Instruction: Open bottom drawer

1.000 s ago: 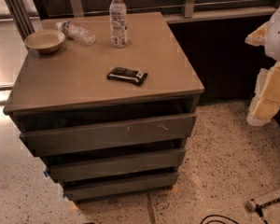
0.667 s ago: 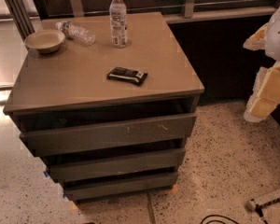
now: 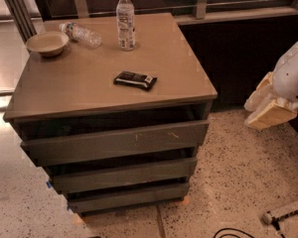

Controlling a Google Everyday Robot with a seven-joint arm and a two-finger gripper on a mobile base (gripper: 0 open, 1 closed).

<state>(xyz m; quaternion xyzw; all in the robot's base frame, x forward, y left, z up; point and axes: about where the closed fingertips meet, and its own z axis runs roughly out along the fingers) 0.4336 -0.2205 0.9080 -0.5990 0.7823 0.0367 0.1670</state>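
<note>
Bottom drawer [image 3: 126, 198] sits at the very foot of the cabinet [image 3: 89, 90]. It's the lowest of 3 fronts, a slim dark panel w/ no handle and only a thin dark gap above it, so I judge it shut. Gripper [image 3: 269, 108] hangs off the cabinet's right side, well apart from it and, from this view, nearer the cabinet's top than its foot. Can't tell if it's released or clenched; it's grasping nothing I can see. Change vs 1 s ago: gripper has come down a little. The drawers haven't budged, nor the stuff on the cabinet top: bowl [image 3: 47, 42] at back-left corner, lying bottle [image 3: 82, 33] just beside it, upright bottle [image 3: 125, 20] at back-centre, dark packet [image 3: 135, 80] mid-top. For the task that means the approach has only just begun, w/ no contact yet. It prob needs to drop a good way and move in to the cabinet's foot. W/ no handle, it likely has to hook the panel's top edge via that gap, which looks tight.
</note>
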